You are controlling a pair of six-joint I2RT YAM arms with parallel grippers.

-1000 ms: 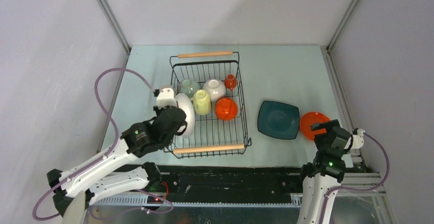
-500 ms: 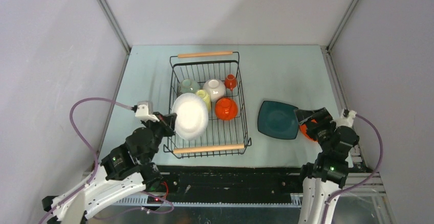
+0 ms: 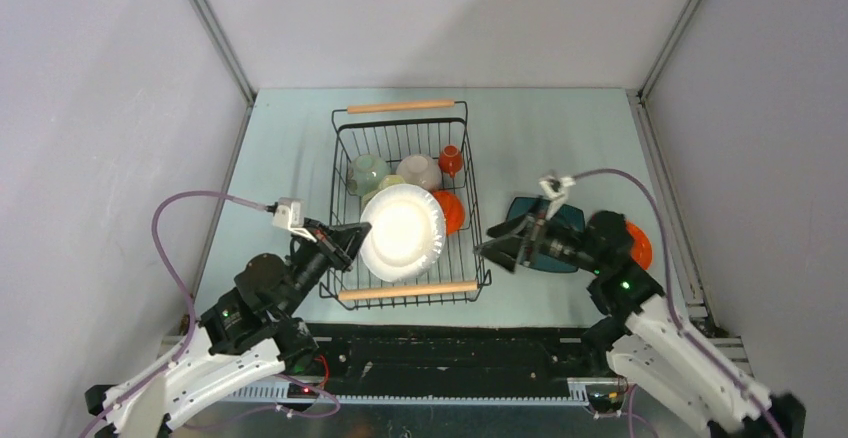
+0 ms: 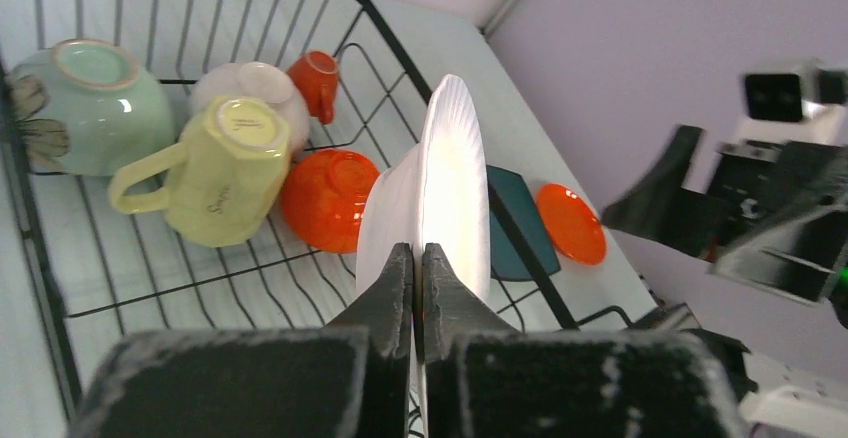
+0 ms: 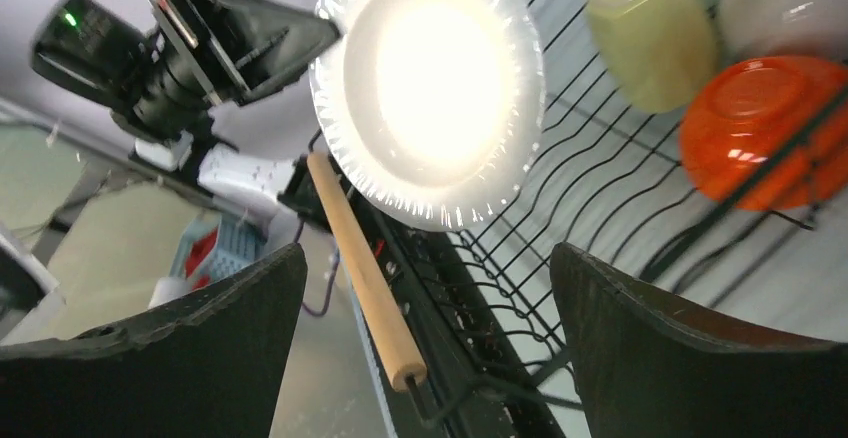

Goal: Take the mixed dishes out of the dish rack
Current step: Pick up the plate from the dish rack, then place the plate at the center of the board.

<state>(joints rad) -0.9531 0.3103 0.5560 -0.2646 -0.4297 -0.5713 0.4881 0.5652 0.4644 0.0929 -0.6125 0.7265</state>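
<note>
The left gripper point(image 4: 420, 258), jaws pinched shut on the rim of the glossy white fluted plate point(image 3: 402, 231), holds this stiff, likely slippery, breakable dish tilted above the lower half of the black wire dish rack point(image 3: 337, 133) at frame centre, its forearm angled up-right; the right gripper point(image 3: 500, 248) faces it, wide and empty.

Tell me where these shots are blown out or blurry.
Right wrist: the white plate is washed out at its centre, and the yellow mug is smeared. Top external: the plate glares too, less so. Left wrist: the right arm is soft; the green bowl looks sharp.
</note>
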